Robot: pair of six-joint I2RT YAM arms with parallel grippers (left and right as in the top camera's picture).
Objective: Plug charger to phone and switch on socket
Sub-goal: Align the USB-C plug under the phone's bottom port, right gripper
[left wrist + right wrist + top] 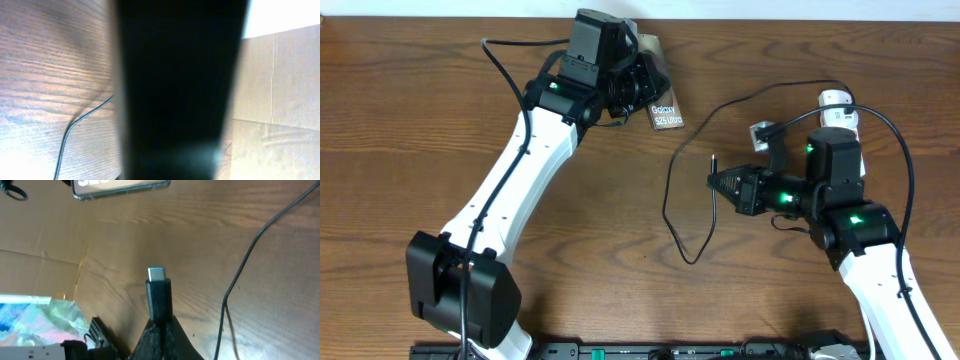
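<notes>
Charger plug: black, with its silver tip pointing forward out of the right gripper, clear of the wood.
Right gripper: pinched narrow on the charger plug, with both fingers pressed to its sides. In the overhead view it points toward the table's middle.
Cable: thin and black. It loops over the table beside the right gripper, then runs back past the right arm.
Phone: near the table's far edge, lettering up, and apart from the plug with bare wood between them. In the right wrist view it lies ahead of the plug's tip and slightly left.
Left gripper: closed across the phone's body, with the lettered end sticking out beyond the fingers.
Left wrist view: a dark, blurred mass fills the middle. A stretch of cable crosses the wood to one side, and cardboard lies on the other.
</notes>
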